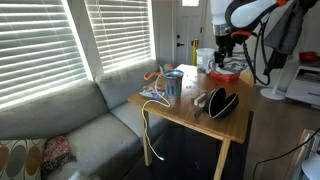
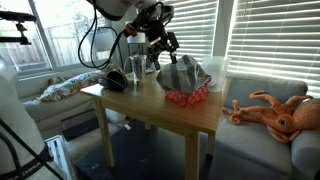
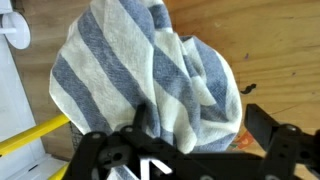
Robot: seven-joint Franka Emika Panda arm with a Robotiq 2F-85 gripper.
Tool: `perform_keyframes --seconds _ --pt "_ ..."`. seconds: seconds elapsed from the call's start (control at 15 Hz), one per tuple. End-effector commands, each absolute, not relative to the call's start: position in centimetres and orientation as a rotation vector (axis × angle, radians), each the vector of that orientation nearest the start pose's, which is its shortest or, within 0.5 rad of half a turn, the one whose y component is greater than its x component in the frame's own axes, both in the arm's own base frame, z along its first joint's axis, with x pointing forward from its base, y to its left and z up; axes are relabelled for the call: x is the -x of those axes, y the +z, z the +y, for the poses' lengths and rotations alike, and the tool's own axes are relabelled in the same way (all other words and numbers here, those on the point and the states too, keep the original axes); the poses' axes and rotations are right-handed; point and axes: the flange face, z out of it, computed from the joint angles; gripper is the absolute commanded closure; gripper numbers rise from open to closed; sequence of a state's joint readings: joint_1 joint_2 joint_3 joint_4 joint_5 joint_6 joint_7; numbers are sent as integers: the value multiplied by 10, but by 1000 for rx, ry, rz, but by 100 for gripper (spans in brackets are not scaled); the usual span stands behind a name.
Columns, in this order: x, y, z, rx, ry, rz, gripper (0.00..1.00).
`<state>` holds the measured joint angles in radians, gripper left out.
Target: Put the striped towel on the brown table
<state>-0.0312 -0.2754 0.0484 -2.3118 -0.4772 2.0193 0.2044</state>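
The striped towel [image 3: 150, 70], blue-grey and white, lies bunched on the red basket [image 2: 188, 96] on the brown table [image 2: 140, 100]. In an exterior view the towel [image 2: 181, 72] is heaped over the basket's top. My gripper [image 3: 200, 125] is right above it, open, with its fingers spread to either side of the cloth's lower fold. It shows in both exterior views [image 2: 165, 45] [image 1: 225, 45], just over the basket [image 1: 226, 73] at the table's [image 1: 200, 118] far end. Bare wood [image 3: 285, 40] shows beside the towel.
A metal cup [image 1: 173, 85] and a black rounded object [image 1: 221, 102] stand on the table, with a translucent plastic tub near the gripper. A grey couch [image 1: 80, 120] is beside the table. An orange octopus plush [image 2: 275, 115] lies on the seat.
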Motion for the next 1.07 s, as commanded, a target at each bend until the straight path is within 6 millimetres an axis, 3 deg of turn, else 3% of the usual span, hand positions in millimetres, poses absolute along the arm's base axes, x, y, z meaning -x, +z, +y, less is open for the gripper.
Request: perform_keyframes --seconds 0.0,0.07,0.13,0.47,0.87,1.0 --pt "-467 442 -25 3615 -74 16 0" --pt "-468 439 -26 3624 -71 27 0" --pt "-469 437 -27 3631 -71 38 23" --pt "-472 431 -28 3671 -47 56 56" --pt "-468 442 -31 3689 -48 92 98" --pt "-465 451 -31 3695 -79 108 100"
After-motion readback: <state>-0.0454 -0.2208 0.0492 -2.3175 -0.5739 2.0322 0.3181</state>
